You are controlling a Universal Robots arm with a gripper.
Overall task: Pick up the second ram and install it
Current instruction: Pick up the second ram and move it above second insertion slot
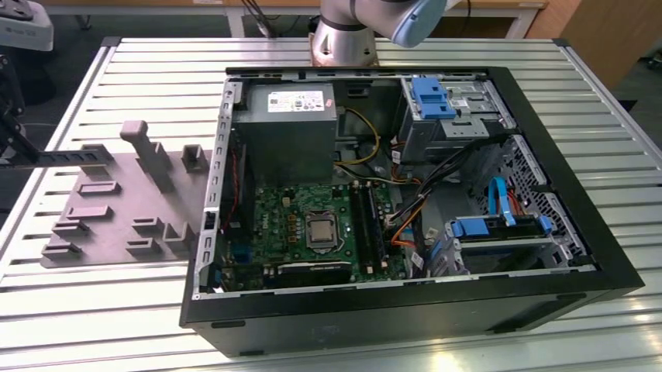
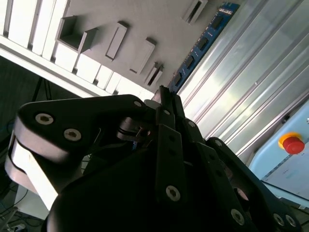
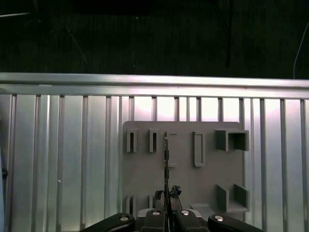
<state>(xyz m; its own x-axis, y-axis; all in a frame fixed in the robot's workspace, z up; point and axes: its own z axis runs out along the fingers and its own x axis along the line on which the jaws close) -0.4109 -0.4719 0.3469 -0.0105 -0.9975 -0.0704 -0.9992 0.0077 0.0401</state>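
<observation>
Ribbed metal slats are forming the table [image 1: 104, 310] under the whole setup. The gripper [image 3: 166, 195] is closing narrowly on the second ram [image 2: 202, 44], with its black fingers [image 2: 166, 140] pinching one end of the stick. In the second wrist view the stick is reaching away from the fingertips, showing a blue face with a row of small dark chips. In the first wrist view it is showing edge-on as a thin dark line. It is hanging above the grey tray [image 3: 145, 174], its free end pointing toward a row of narrow slots [image 3: 153, 141]. In the exterior view the tray is lying to the exterior view's left of an open computer case [image 1: 414, 306]. Inside the case, the green motherboard [image 1: 300, 217] is lying flat, with long black memory sockets [image 1: 364, 225] running along it.
</observation>
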